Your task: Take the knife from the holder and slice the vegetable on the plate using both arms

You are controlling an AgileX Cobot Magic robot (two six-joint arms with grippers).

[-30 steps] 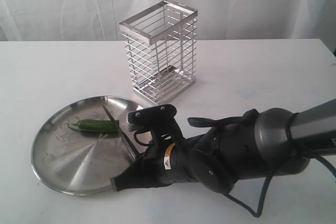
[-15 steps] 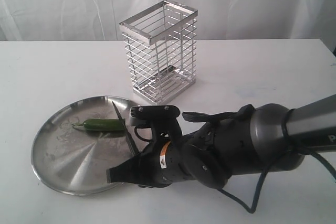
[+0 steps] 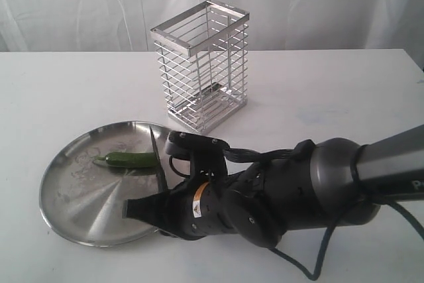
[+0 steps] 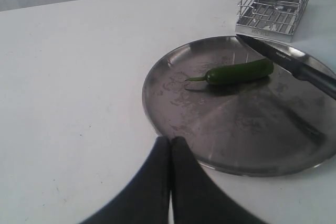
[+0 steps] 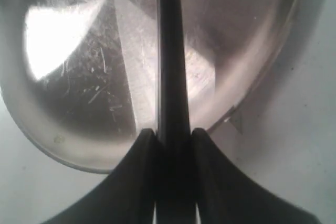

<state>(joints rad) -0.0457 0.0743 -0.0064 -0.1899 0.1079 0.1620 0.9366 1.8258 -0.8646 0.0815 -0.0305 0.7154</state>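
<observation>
1. White tabletop (image 3: 66, 84), steel plate (image 3: 79, 217): your vegetable (image 3: 129, 159) lies on it, with the knife (image 3: 154, 142) at its thick end.
2. Your right gripper (image 5: 173, 135) pinches the knife's handle; your left gripper (image 4: 170, 145) is pressed together, empty.
3. It looks glossy, light and likely to roll, so pin it near the stem.
4. Since a second ago the blade has swung steeper and the vegetable has shifted sideways.

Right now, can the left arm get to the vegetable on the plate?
Probably yes: its shut fingers are near the plate rim, only bare plate lies between, and the knife is at the vegetable's blunt end.
</observation>
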